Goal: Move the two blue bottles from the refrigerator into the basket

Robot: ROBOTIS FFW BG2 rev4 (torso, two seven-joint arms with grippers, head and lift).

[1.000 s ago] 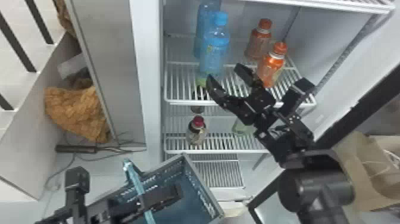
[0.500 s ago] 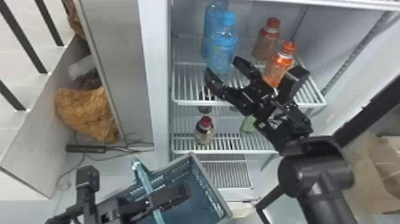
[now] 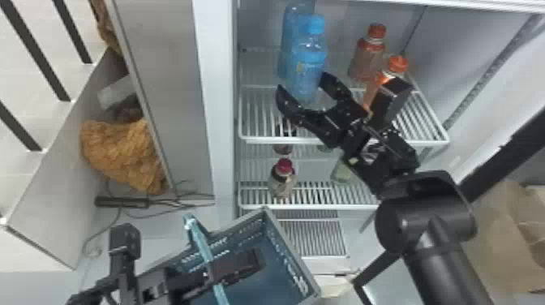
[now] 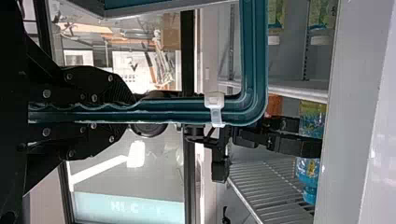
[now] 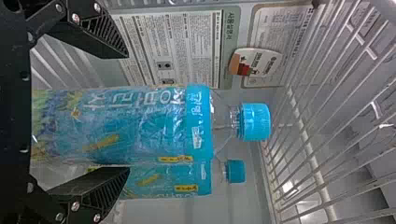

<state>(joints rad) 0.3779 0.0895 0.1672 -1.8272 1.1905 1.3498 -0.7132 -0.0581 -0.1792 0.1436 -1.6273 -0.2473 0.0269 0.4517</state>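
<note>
In the head view, my right gripper (image 3: 305, 87) is at the upper shelf, its fingers apart on either side of the nearer blue bottle (image 3: 309, 61). The second blue bottle (image 3: 288, 44) stands upright just behind it. From the right wrist, the gripper (image 5: 127, 113) is open, with the nearer bottle (image 5: 154, 128) between its fingers and the farther bottle (image 5: 163, 181) beyond one finger. My left gripper (image 3: 209, 269), low in the head view, holds the basket (image 3: 290, 253) by its handle. In the left wrist view the gripper (image 4: 126, 108) is shut on that teal handle (image 4: 254, 51).
Two orange-capped bottles (image 3: 367, 59) stand on the same shelf, the nearer one partly behind my right gripper. A red-capped bottle (image 3: 283, 178) and a greenish one (image 3: 342, 172) are on the shelf below. The refrigerator's side edge (image 3: 219, 101) rises left of the shelves.
My right gripper has moved left relative to the shelf, from beside the nearer blue bottle to around its lower part. The scene has shifted slightly right in view; the left gripper keeps its hold on the handle.
</note>
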